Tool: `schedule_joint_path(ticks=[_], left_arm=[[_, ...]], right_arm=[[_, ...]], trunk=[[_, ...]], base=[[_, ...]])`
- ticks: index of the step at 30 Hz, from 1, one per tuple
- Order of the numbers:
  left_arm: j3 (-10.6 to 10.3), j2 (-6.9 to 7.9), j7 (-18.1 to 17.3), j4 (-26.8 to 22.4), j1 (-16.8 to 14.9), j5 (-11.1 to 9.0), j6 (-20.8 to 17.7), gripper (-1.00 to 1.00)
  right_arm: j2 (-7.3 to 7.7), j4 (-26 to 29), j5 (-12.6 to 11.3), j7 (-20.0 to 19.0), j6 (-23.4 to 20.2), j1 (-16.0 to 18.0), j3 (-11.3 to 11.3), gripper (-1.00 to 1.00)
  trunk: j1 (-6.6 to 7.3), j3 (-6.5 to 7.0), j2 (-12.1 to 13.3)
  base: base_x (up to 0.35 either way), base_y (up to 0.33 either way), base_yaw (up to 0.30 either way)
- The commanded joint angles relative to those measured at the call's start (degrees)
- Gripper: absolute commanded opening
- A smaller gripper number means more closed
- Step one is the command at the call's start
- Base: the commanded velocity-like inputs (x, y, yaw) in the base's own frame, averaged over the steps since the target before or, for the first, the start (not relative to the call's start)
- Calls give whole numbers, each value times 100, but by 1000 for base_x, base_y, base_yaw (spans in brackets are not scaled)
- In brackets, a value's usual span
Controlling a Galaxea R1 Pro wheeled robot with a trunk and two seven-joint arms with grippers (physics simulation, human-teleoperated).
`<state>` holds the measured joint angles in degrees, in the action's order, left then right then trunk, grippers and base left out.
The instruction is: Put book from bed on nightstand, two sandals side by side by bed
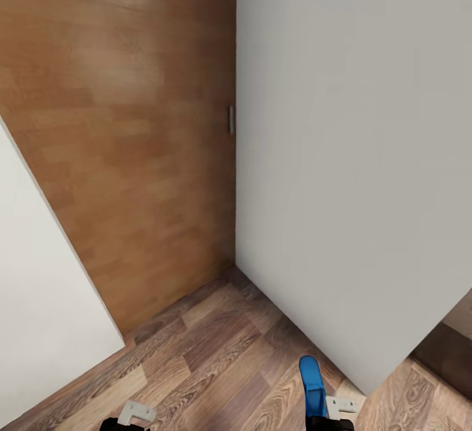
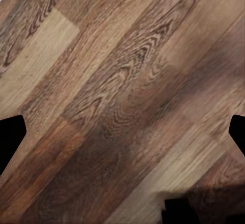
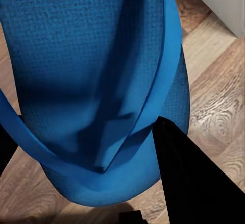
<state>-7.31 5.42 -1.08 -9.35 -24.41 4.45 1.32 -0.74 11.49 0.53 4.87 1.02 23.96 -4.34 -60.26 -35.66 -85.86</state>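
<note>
Right gripper point(image 1: 328, 418) at the near edge of the head view, clamped on one bright blue flat flip-flop sandal point(image 1: 312, 384); the sole sticks up and forward out of the fingers, clear of the floor. Right wrist view: the black fingers lie at the sandal's two side edges, one against the outside of a broad thong strap, so the hold appears to be across the sandal's width, with the strap junction between the fingers. Left gripper point(image 1: 131, 416) also at the near edge, carrying nothing; its dark fingertips sit at opposite edges of the left wrist view with bare planks between them, so it stands apart. Beyond both: brown wood-plank floor point(image 1: 216, 352), then a corner formed by a brown wooden door point(image 1: 124, 123) and a pale grey wall panel point(image 1: 354, 143); a white wall point(image 1: 39, 300) closes the left. No bed, book or nightstand here. Judgement: robot is in transit with the first sandal. To do this well: keep the arm tucked and the sandal level while turning out of this corner, avoid brushing the grey panel just beside the sandal, and lower it flat beside the bed, leaving room alongside for its pair.
</note>
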Motion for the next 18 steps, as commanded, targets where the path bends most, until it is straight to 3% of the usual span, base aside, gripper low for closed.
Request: schedule_joint_path(ticks=[1,7,18], left_arm=[[-16,3,-6,-1,-2,47,13,100],[-16,3,-5,0,-2,45,16,100],[-16,3,-3,1,-2,46,15,100]], right_arm=[[-5,-3,-9,13,12,6,-40,-100],[-7,0,-6,13,12,4,-40,-100],[-8,-6,-4,14,13,4,-40,-100]], trunk=[[0,-5,-2],[0,-5,-2],[0,2,-2]], base=[[82,108,-186],[49,61,-177],[5,50,-66]])
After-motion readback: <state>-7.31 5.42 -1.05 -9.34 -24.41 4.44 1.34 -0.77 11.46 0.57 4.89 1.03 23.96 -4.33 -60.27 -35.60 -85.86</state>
